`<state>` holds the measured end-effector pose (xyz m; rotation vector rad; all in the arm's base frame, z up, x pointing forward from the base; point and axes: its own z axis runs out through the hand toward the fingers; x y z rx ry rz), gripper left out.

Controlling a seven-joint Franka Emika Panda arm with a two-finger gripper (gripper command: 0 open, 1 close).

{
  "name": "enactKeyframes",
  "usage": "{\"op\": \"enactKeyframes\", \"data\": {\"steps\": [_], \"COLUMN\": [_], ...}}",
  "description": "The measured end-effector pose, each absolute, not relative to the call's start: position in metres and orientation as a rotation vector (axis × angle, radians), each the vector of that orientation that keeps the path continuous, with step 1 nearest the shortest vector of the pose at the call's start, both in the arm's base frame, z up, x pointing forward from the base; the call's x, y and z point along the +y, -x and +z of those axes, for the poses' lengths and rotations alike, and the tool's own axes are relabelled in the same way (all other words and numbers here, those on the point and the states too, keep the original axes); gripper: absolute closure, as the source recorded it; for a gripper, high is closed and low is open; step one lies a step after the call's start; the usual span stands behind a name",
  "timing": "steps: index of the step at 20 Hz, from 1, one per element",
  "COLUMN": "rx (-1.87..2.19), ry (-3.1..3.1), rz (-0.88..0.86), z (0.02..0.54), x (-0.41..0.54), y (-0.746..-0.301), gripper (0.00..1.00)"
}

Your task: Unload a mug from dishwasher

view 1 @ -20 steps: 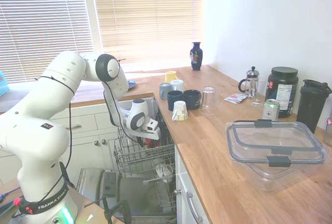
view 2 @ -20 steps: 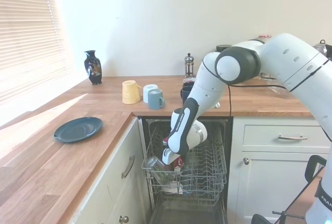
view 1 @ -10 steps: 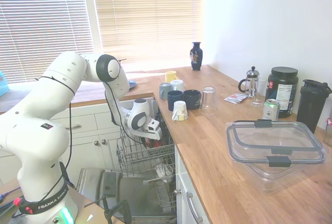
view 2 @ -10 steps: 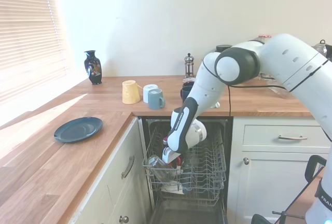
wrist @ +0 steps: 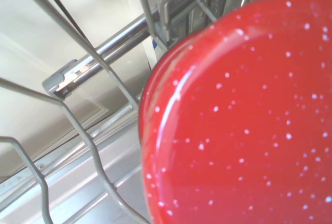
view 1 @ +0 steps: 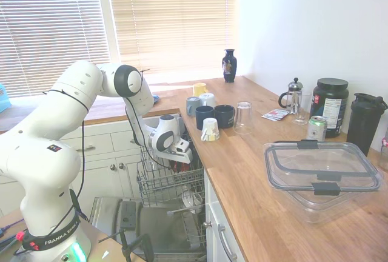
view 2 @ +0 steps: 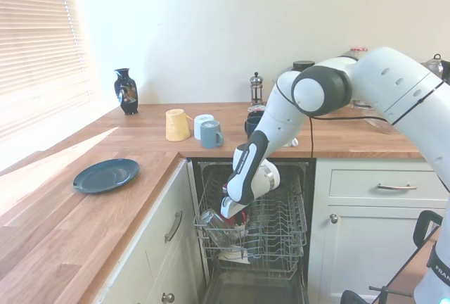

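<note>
Jaws (view 2: 235, 217) gripping red mug (wrist: 244, 120) in upper rack (view 2: 281, 230) of dishwasher (view 1: 157, 225). Start lifting straight toward twelve o'clock, clearing tines, then swinging onto bench (view 1: 242, 171).

The dishwasher (view 2: 253, 241) sits under the worktop (view 2: 105, 212). A plate (view 2: 105, 175) lies near the worktop's front edge; a vase (view 2: 126, 91) stands at its back edge.

Bright kitchen: plain white walls (view 2: 232, 29), slatted blinds (view 1: 163, 16) over sunlit windows, L-shaped wooden countertop (view 1: 254, 171) above white drawer cabinets (view 2: 380, 205) with metal handles. Daylight spilling across the wood.
</note>
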<state>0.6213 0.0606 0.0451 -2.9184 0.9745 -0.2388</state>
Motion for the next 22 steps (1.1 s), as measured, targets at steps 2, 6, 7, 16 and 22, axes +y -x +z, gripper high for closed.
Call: {"op": "enactKeyframes", "data": {"steps": [2,6,7,16,22], "rx": [0.971,0.963,0.962,0.963,0.968], "ry": [2.926,2.947,2.953,2.971,2.989], "rz": [-0.243,-0.263,-0.271,-0.353,-0.382], "z": [0.046,0.048,0.05,0.11,0.145], "x": [0.062,0.067,0.068,0.074,0.062], "y": [-0.621,-0.621,-0.621,-0.609,-0.588], "gripper": [1.0,1.0,1.0,1.0,1.0]}}
